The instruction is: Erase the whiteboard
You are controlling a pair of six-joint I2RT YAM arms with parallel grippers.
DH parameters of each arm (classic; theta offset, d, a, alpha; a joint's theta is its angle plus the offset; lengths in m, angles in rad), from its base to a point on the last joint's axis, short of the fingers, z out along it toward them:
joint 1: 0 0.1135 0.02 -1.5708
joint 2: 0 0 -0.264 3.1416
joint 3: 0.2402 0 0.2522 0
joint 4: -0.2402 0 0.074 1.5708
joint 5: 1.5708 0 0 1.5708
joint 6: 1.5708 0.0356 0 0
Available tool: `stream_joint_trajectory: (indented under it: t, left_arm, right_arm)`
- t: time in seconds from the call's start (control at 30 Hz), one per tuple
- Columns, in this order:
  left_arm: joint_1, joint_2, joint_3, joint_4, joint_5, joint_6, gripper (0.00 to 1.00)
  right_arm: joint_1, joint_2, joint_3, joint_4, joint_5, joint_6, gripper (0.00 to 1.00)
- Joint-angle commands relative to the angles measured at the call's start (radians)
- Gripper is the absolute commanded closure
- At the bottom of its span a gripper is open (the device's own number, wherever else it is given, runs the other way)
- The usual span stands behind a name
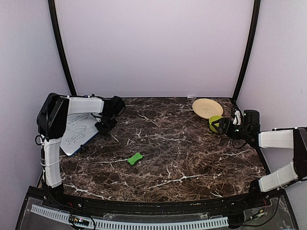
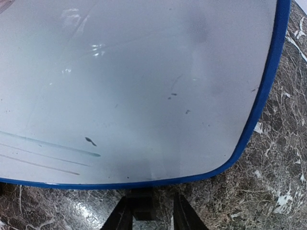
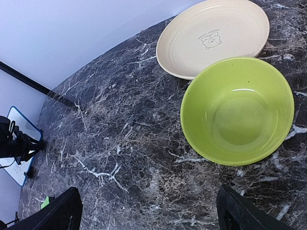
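Observation:
The whiteboard [image 1: 76, 133] lies at the table's left edge, white with a blue rim and dark scribbles. It fills the left wrist view [image 2: 144, 86], with faint marker lines at the lower left. My left gripper [image 1: 104, 125] hangs over the board's right corner. Its jaws [image 2: 152, 197] stand narrowly apart just off the rim, with marble showing between them and nothing held. The green bone-shaped eraser [image 1: 135, 158] lies alone mid-table. My right gripper [image 1: 223, 125] is wide open over bare marble [image 3: 153, 213], beside a green bowl.
A green bowl [image 3: 237, 110] and a cream plate [image 3: 216, 36] sit at the back right, touching each other. Pale walls and two black posts close in the back. The board [image 3: 19, 125] and eraser [image 3: 46, 202] show far off in the right wrist view.

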Motion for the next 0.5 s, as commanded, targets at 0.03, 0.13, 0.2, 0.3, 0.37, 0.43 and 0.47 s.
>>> stream_joint_trajectory:
  t: [0.03,0.13,0.2,0.3,0.37,0.43,0.47]
  left_arm:
    - [0.003,0.009,0.026,-0.018,-0.014,-0.007,0.73]
    - [0.003,0.014,0.031,-0.011,-0.006,-0.003,0.83]
    - [0.003,0.015,0.035,0.001,0.007,0.008,0.89]
    - [0.0,0.016,0.042,0.013,0.034,0.02,0.99]
    - [-0.009,0.016,0.045,0.015,0.047,0.016,1.0]
    - [-0.027,0.016,0.051,0.009,0.042,0.004,1.0]
    - [-0.034,0.016,0.052,0.008,0.039,-0.004,1.0]
  right_arm:
    - [0.006,0.005,0.001,0.041,-0.009,-0.01,0.01]
    - [0.006,0.005,0.002,0.042,-0.011,-0.011,0.01]
    - [0.006,0.005,0.0,0.043,-0.016,-0.01,0.02]
    - [0.006,0.001,0.0,0.045,-0.02,-0.01,0.01]
    - [0.005,-0.002,-0.001,0.046,-0.022,-0.008,0.01]
    - [0.006,-0.004,0.0,0.046,-0.027,-0.009,0.01]
    - [0.005,-0.006,-0.001,0.046,-0.028,-0.009,0.01]
